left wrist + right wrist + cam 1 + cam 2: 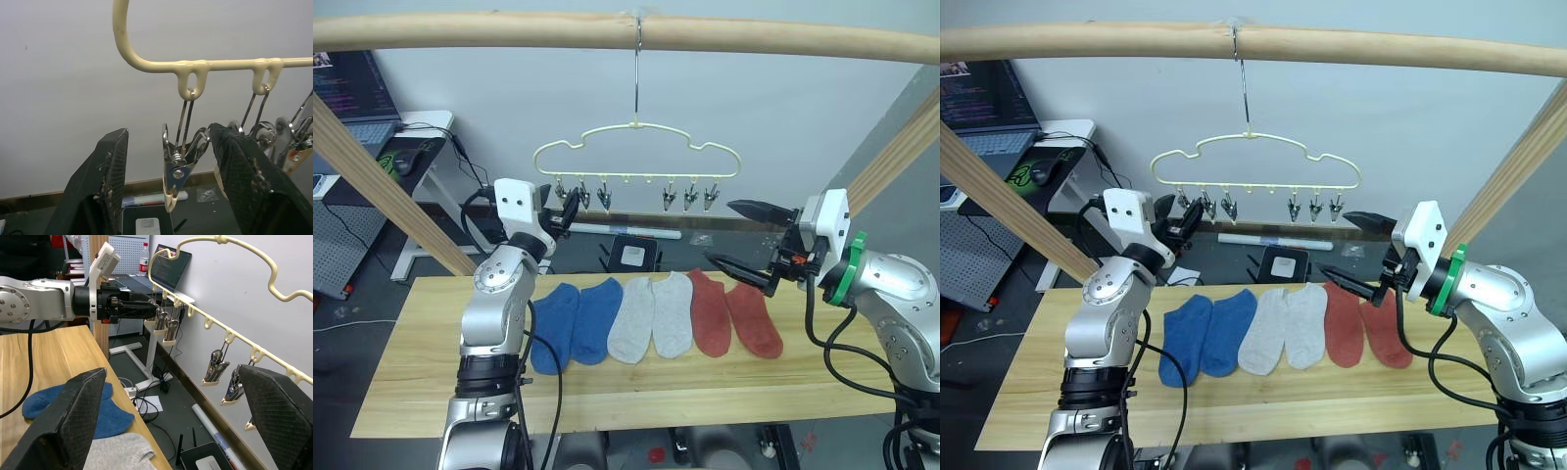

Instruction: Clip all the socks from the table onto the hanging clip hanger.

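Your left tool is raised to the hanger, partly open and holding nothing, with its fingers either side of the end clip on the robot's left; from the wrist view that clip hangs between the fingers, one finger close against its handle, not yet squeezed. Your right tool is wide open and empty, held in the air above the far right part of the surface, pointing toward the hanger's right end. All six socks lie flat on the surface in a row near the far edge: two blue socks toward the left, two grey socks in the middle, two red socks toward the right, each with its long axis running from far edge to near edge. The red pair sits just below and slightly nearer than the right tool, so that arm looks the better placed to drop down and pick one up while the left works the clip.
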Available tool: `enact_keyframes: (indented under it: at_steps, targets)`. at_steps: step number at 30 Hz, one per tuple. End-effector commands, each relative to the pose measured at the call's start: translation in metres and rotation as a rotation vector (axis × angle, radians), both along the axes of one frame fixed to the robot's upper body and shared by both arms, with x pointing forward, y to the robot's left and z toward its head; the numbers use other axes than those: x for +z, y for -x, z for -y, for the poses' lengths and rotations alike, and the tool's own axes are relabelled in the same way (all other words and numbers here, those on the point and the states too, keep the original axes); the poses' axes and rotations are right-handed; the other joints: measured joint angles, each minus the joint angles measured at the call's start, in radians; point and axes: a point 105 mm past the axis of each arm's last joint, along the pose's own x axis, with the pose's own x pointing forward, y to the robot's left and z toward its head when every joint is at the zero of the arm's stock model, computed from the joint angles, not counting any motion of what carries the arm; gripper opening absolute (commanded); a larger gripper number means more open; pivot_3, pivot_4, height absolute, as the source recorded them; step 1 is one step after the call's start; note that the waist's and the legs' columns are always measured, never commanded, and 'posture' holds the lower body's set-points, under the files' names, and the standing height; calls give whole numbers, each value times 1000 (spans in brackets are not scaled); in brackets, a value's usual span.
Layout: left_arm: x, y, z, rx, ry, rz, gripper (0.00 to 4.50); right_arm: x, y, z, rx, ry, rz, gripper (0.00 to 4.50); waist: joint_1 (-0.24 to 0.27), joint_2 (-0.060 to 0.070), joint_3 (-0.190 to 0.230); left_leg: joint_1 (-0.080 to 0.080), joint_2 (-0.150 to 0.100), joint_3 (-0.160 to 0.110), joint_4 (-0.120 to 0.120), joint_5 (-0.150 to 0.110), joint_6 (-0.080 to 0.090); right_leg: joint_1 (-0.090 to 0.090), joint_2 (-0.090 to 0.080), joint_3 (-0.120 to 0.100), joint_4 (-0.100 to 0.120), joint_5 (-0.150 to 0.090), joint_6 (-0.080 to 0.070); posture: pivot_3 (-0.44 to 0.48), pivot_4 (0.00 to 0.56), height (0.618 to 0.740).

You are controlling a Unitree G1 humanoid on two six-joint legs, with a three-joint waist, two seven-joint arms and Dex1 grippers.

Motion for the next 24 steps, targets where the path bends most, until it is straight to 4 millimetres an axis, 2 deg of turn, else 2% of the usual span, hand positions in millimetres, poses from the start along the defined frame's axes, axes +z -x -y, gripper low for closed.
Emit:
enact_keyframes:
  at_steps: [1, 14, 24]
  targets:
    - [15, 5, 5, 6, -8, 48, 2796, 8, 5, -3, 23, 5, 41, 4500, 0, 0, 0, 0, 0, 0, 0, 0, 0, 0, 0, 0, 0, 0, 0, -100, 221, 740]
    - [18, 9, 11, 21, -4, -29, 2796, 10, 5, -3, 43, 15, 30, 4500, 1, 0, 0, 0, 0, 0, 0, 0, 0, 0, 0, 0, 0, 0, 0, -80, 231, 740]
    - [9, 9, 14, -21, 33, -30, 2796, 9, 5, -4, 46, 14, 30, 4500, 2, 0, 0, 0, 0, 0, 0, 0, 0, 0, 0, 0, 0, 0, 0, -88, 230, 740]
